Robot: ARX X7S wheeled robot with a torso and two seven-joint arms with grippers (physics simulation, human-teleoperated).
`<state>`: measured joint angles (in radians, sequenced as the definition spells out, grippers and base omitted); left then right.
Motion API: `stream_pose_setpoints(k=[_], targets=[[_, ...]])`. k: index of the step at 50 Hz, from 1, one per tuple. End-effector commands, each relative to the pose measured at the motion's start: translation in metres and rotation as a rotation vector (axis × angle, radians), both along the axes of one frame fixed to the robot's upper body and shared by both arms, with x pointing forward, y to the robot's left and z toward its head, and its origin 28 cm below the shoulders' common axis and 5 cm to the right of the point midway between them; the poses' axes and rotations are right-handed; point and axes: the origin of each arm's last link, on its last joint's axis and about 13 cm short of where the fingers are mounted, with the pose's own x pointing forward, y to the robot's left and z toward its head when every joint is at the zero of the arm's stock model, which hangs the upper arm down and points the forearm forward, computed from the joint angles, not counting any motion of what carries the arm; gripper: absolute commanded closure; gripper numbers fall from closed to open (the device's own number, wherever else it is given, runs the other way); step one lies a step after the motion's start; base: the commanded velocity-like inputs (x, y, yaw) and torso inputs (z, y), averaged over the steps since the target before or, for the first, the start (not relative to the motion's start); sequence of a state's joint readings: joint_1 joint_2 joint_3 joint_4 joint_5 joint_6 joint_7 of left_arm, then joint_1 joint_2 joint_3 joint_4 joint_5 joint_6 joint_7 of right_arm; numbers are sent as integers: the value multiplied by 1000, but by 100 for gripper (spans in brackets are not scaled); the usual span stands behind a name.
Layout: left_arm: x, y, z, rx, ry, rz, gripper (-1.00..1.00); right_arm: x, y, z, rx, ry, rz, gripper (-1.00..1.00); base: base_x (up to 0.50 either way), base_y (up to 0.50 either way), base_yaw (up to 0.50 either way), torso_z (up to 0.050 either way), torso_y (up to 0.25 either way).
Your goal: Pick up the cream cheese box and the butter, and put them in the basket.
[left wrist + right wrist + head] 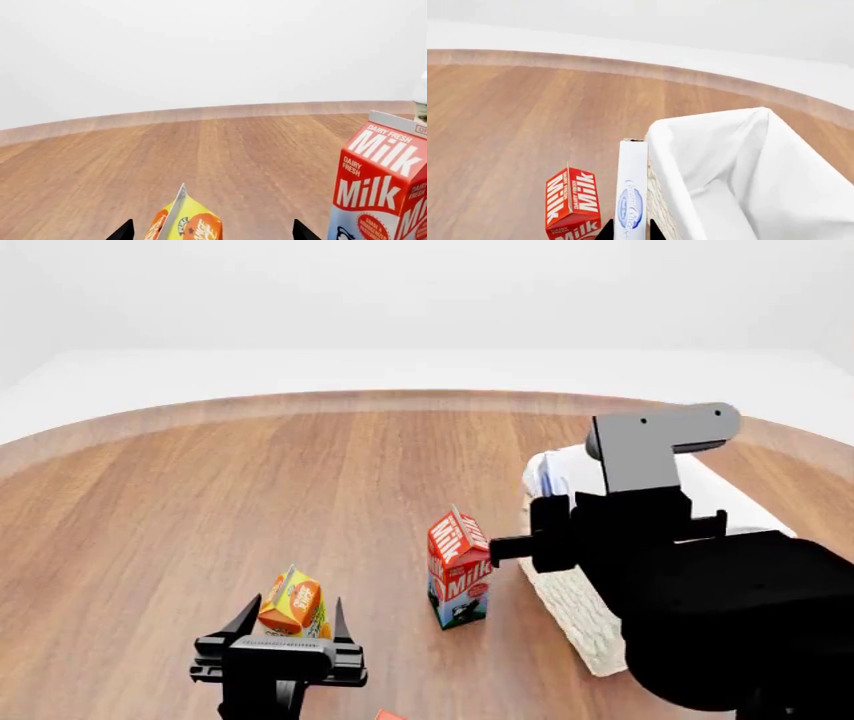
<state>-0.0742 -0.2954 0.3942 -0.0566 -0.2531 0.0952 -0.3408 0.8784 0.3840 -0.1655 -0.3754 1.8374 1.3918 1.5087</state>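
Note:
My right gripper (pixel 630 226) is shut on the cream cheese box (pixel 632 185), a thin white box with a blue mark, held on edge. The box stands just outside the near left rim of the basket (pixel 714 120), between it and the milk carton. The basket (pixel 577 612) is white wicker with a white cloth liner, and my right arm hides much of it in the head view. My left gripper (pixel 294 612) stands open at the front left, its fingertips on either side of an orange juice carton (pixel 190 222). The butter is not clearly in view.
A red milk carton (pixel 458 570) stands upright just left of the basket, close to my right gripper. The orange juice carton (pixel 294 602) sits at the front left. A small red sliver (pixel 387 715) shows at the bottom edge of the head view. The round wooden table (pixel 200 490) extends far back.

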Motion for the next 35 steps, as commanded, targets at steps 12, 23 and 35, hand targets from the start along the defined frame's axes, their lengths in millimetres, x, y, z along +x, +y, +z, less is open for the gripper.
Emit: stream_pose_setpoints(k=[12,23,35], targets=[[0,0,0,1,1,0,-100,11,-14,25,-1,-34,-64,100,0,0,0,0,0],[0,0,0,1,2,2,-100,33,-26,23,1,7,-139,100,0,0,0,0,1],[0,1,0,0,3,4,-100,60,-42,19,-13,64,-230,100,0,0,0,0,0]])
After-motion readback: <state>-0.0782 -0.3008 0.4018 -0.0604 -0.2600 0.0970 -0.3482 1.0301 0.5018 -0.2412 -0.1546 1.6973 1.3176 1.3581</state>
